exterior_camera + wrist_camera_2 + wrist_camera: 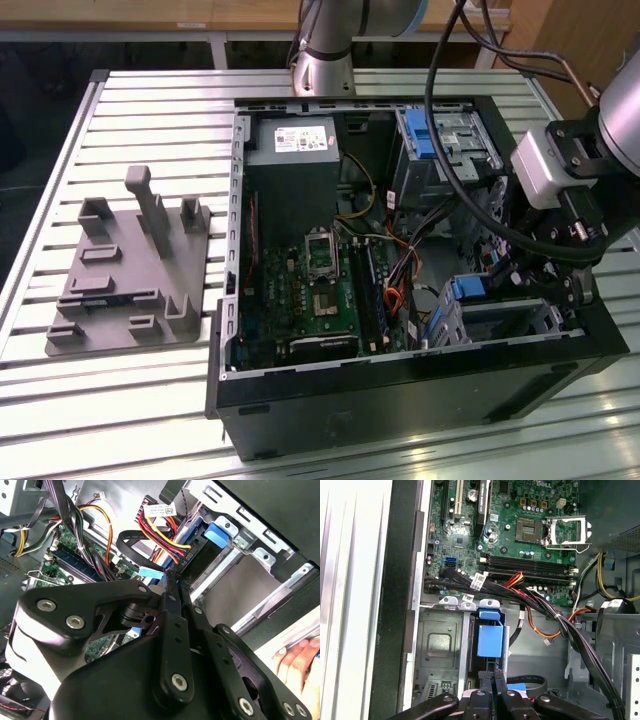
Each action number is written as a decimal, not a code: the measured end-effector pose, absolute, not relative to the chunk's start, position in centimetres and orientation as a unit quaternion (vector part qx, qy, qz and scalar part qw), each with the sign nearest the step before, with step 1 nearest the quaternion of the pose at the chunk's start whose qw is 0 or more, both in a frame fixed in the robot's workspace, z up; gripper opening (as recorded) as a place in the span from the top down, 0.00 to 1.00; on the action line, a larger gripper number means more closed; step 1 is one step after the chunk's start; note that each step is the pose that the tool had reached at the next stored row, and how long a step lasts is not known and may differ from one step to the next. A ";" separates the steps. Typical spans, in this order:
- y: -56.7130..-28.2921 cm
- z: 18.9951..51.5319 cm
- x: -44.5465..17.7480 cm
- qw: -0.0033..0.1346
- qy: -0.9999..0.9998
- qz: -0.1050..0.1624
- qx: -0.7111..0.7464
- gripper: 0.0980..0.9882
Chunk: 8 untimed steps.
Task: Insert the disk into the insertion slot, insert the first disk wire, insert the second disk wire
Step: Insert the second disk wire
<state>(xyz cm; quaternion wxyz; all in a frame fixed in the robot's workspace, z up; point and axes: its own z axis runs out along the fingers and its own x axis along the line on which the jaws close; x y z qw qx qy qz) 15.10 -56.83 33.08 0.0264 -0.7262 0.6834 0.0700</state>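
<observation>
One gripper (545,290) is reaching down into the open PC case (420,400), at the exterior view's right. The case is lying on the slatted worktop (150,120).

The disk (490,640) is already sitting in the insertion slot (437,650). Its bright blue carrier is poking out by the grey metal cage. In the exterior view the disk (468,295) is near the front corner of the case, just beside the gripper.

In both wrist views the gripper's two black fingers are nearly closed, w/ a small gap left. The tips are sitting right at the edge of the disk. A flat black wire w/ a light blue plug (150,572) is lying just beside the tips. I can't tell if the tips are pinching it or only touching it. A bunch of red, yellow and black wires (160,535) is hanging close by too.

My guess: the disk step is done and the gripper is working on the 1st wire. To do this well, the plug needs lining up straight w/ its socket on the disk. Then it wants a slow, gentle push, no wiggling, so nothing bends. The other wires are crowding the spot, so they need keeping out of the way.

A person's hand (295,655) is resting near the outside of the case in the second wrist view.
</observation>
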 end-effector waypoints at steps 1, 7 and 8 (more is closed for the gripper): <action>-56.8 33.1 15.1 0.026 0.683 0.070 -0.727 0.95; -56.8 33.0 15.1 0.026 0.682 0.070 -0.728 0.95; -56.8 32.9 15.1 0.026 0.682 0.070 -0.728 0.95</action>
